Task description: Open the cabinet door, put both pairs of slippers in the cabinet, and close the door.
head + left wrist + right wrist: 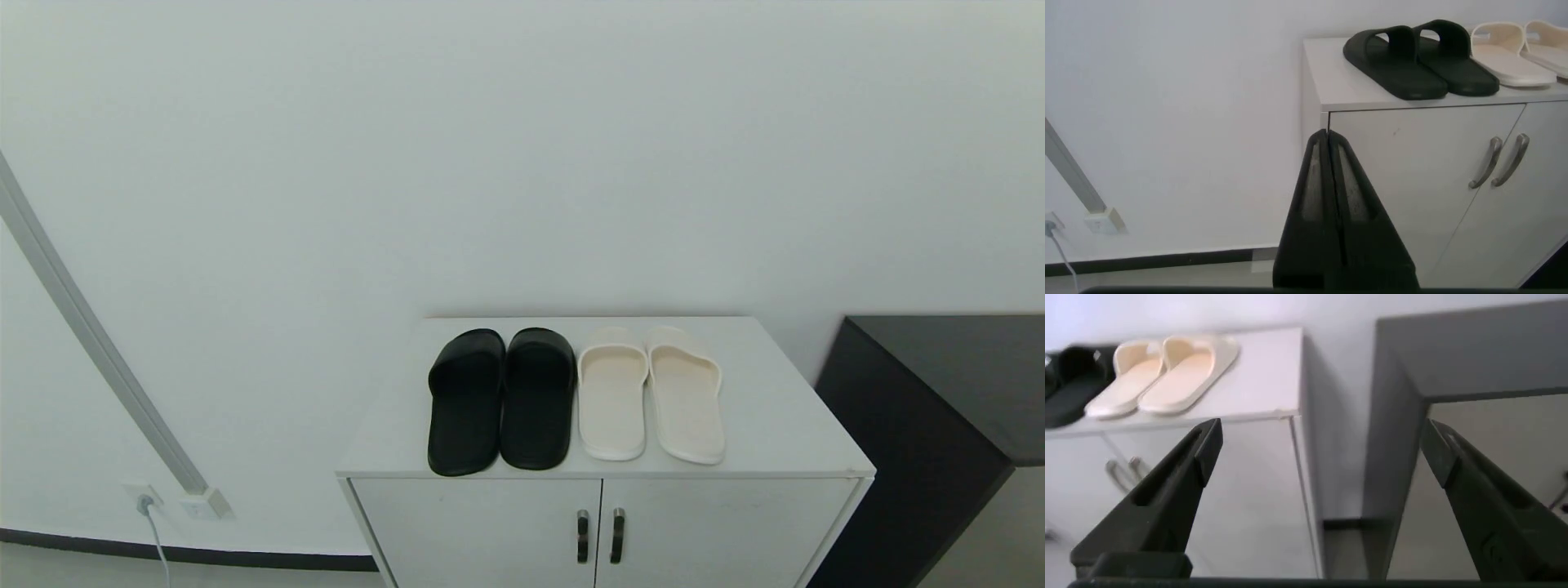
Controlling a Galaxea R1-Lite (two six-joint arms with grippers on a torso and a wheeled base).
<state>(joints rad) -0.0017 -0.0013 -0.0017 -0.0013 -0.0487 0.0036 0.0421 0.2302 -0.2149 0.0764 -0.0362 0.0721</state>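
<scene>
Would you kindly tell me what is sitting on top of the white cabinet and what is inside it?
On top: a black pair of slippers beside a cream pair. Both doors are shut, so the inside is hidden.

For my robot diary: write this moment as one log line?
cabinet doors: shut | black slippers, cream slippers: on cabinet top | left gripper: shut | right gripper: open

Matt black slippers (469,408) and cream slippers (612,400) look rubbery; the cabinet (784,425) is smooth white laminate with glossy metal handles (583,536).
</scene>
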